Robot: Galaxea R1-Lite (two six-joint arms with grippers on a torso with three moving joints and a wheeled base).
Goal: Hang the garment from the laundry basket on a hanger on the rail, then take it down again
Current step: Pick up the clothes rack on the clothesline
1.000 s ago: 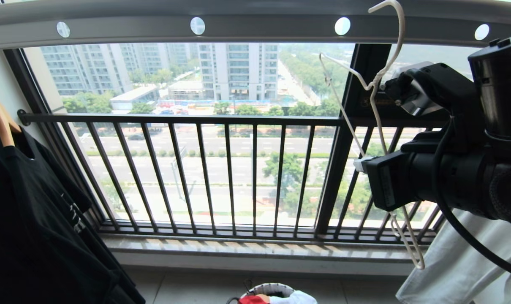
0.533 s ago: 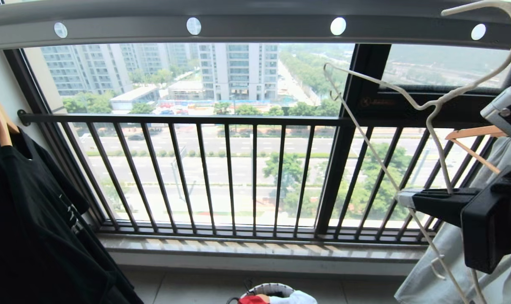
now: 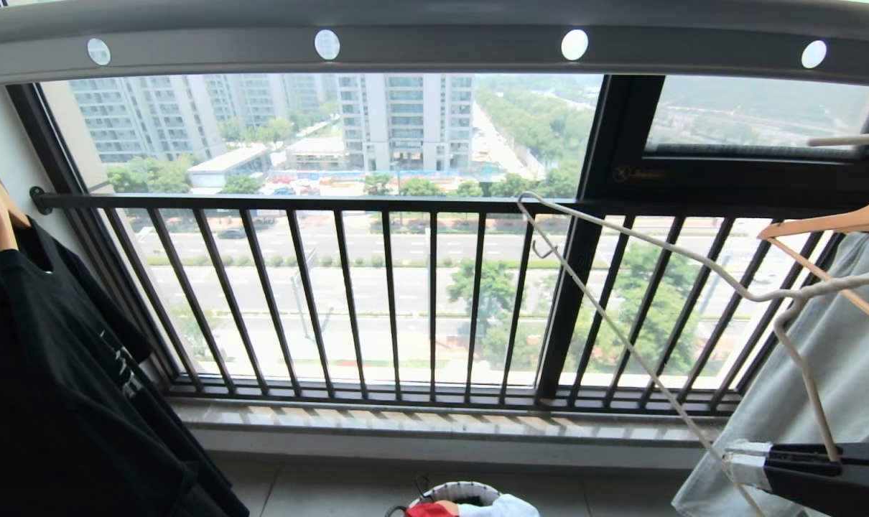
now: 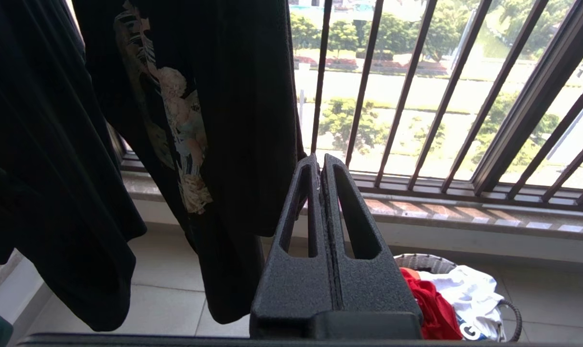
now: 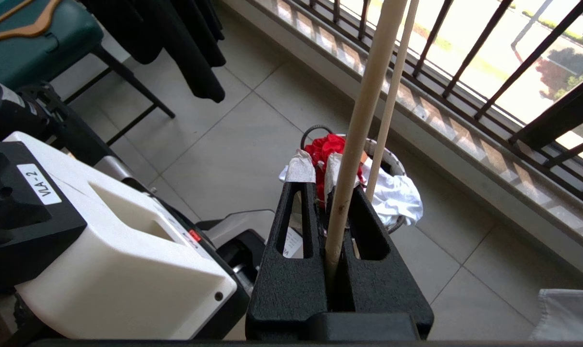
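At the right end of the rail (image 3: 434, 43), the right claw (image 3: 747, 463) pinches the hanger (image 3: 643, 251), off the rail. The left claw (image 4: 320, 168), shut and empty, idles. Next, I judge, hanger meets garment (image 5: 327, 147) in the basket (image 5: 392, 166).

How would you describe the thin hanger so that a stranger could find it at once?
Look at the right end of the window railing, in front of the pale garment. There the right gripper holds the hanger low, off the rail. It is thin, cream wire; the neighbouring wooden hangers are thick.
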